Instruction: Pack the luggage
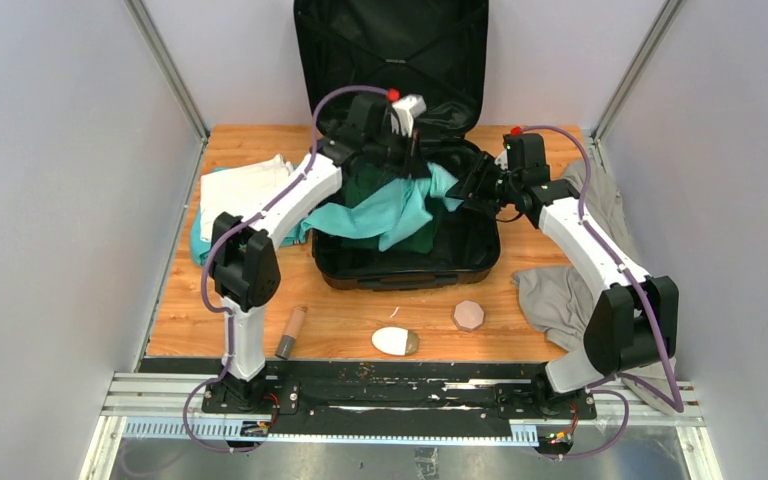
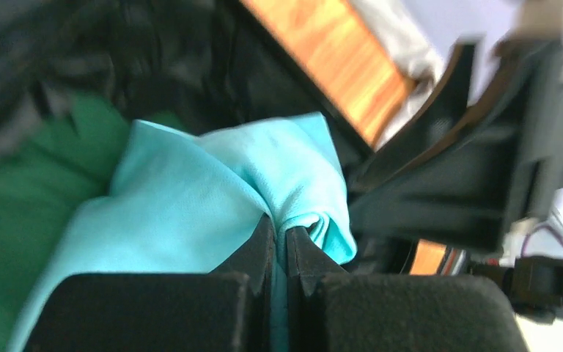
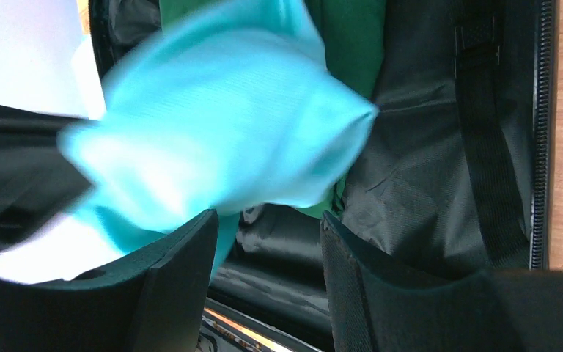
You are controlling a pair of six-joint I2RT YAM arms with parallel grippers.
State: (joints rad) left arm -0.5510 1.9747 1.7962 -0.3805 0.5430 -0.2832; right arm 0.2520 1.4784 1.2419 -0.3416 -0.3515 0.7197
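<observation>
- Looking down from the top view, the large black hard-shell suitcase (image 1: 405,272) lies open at the far middle of the wooden table (image 1: 360,330), with its lid upright at the back. A thin turquoise cloth (image 1: 390,215) spreads across the tub and over its left rim, on top of a dark green cloth (image 1: 365,190). The left gripper (image 1: 417,160) and the right gripper (image 1: 472,188) both reach into the tub, close together.
- In the left wrist view, the left gripper (image 2: 278,235) has its jaws pressed together on a bunched fold of the turquoise cloth. The fabric looks light and limp, so it will probably sag and trail. A gathered fold should give a surer hold than a single edge.
- In the right wrist view, the right gripper (image 3: 267,220) has its jaws well apart with nothing between them. The turquoise cloth hangs just beyond, above the black fabric lining (image 3: 425,169). The shell looks stiff and bulky and is best left lying. The lid's rim seems the place to grip for closing.
</observation>
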